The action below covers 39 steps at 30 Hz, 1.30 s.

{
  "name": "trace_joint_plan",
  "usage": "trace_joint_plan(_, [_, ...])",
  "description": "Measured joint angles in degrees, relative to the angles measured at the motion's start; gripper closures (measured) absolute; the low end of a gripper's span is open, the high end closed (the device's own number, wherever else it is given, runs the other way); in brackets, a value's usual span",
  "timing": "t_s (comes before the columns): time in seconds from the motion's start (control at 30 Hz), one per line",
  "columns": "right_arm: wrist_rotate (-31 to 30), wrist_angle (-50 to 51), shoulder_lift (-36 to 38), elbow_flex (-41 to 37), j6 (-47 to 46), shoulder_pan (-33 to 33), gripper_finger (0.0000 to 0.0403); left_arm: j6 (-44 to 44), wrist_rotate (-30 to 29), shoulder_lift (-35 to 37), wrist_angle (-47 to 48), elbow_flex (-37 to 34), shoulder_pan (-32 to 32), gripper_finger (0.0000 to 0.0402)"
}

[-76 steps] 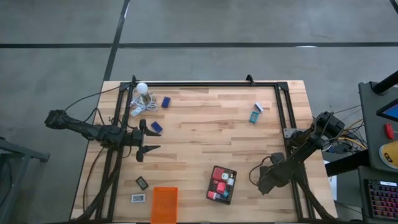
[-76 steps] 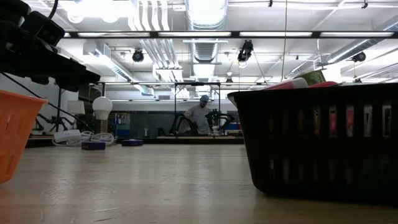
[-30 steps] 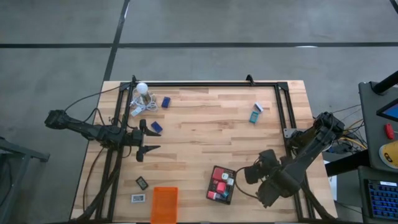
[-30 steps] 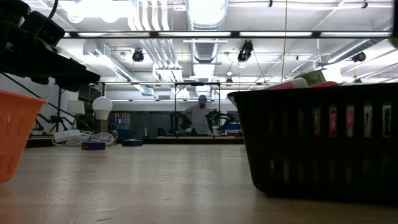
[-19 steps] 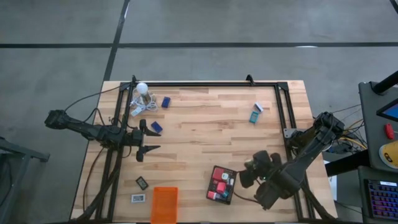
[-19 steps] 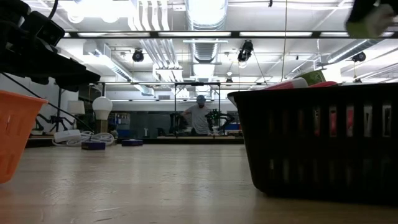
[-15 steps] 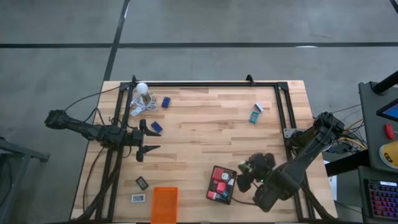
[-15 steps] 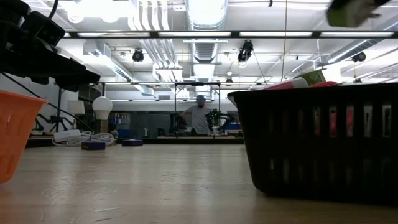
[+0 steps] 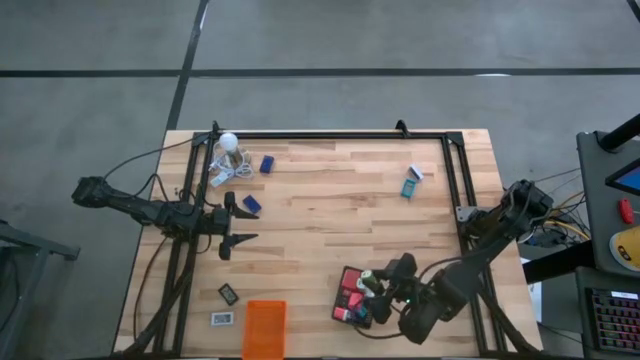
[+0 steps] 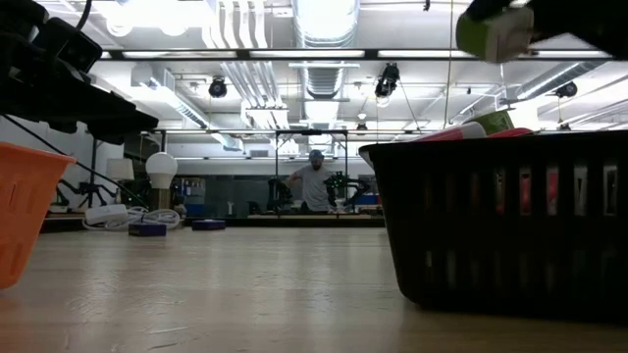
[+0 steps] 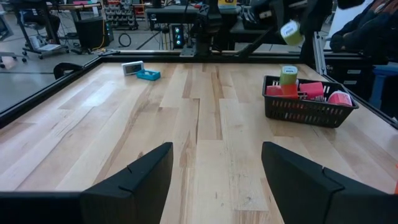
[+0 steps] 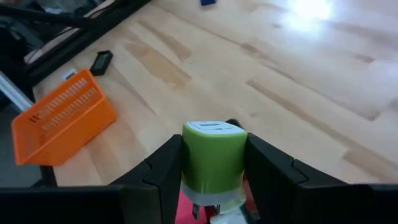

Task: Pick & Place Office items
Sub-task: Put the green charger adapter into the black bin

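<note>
The left pincer (image 9: 237,222) waits wide open and empty over the left side of the desk (image 9: 330,215), while the right pincer (image 9: 372,285) carries a green block (image 12: 214,155) above the black basket (image 9: 357,296).

From left to right: a small black piece (image 9: 228,294) and a white piece (image 9: 221,318) lie near the front left corner, beside the orange basket (image 9: 264,328). Two dark blue blocks (image 9: 251,204) lie near the left arm, further back. The black basket already holds red and pink items, and the green block hangs over it, clamped between the two fingers. A teal-and-white box (image 9: 411,183) lies apart near the far right edge. I judge that this is the placing step. The next move asks to lower the block into a free place in the basket, then to open the fingers without disturbing the items inside.
</note>
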<state>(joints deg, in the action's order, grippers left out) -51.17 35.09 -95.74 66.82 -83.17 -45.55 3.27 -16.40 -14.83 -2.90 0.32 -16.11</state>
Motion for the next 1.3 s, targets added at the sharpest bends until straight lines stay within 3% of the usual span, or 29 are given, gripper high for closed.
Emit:
trace_joint_plan(0.27, [6.2, -30.1, 0.0, -12.2, 8.2, 0.1, 0.0257, 0.0, 0.0, 0.0, 0.0, 0.0, 0.0, 0.0149])
trace_joint_plan(0.37, [8.8, -36.2, 0.0, -15.1, 9.1, 0.1, 0.0257, 0.0, 0.0, 0.0, 0.0, 0.0, 0.0, 0.0149])
trace_joint_plan(0.77, [19.6, -37.4, 0.0, -15.9, 8.6, 0.1, 0.0257, 0.0, 0.0, 0.0, 0.0, 0.0, 0.0, 0.0149])
trace_joint_plan(1.3, [20.3, -37.8, -3.8, -17.8, 2.3, 0.1, 0.0257, 0.0, 0.0, 0.0, 0.0, 0.0, 0.0, 0.0149])
